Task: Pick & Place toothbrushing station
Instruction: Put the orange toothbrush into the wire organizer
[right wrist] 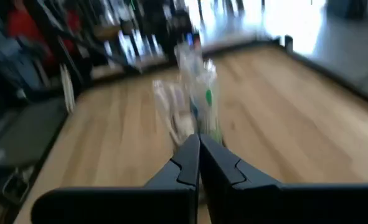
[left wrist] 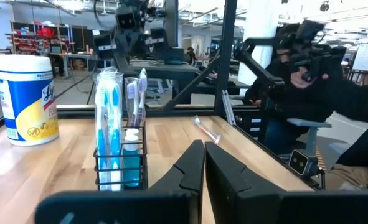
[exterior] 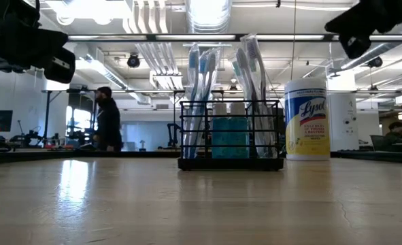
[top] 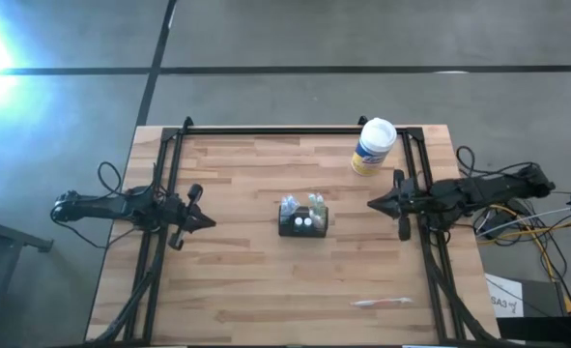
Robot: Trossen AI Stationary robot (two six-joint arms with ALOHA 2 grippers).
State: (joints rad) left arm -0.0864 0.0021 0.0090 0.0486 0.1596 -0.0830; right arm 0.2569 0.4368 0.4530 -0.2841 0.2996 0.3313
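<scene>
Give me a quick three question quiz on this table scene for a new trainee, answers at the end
1. True or false: the toothbrushing station stands mid-table, between both arms.
2. Which gripper is nearer the white canister? A) left gripper B) right gripper
3. What lies loose near the table's front right edge?

Key:
1. True.
2. B; both grippers are shut and hold nothing.
3. A single toothbrush.
</scene>
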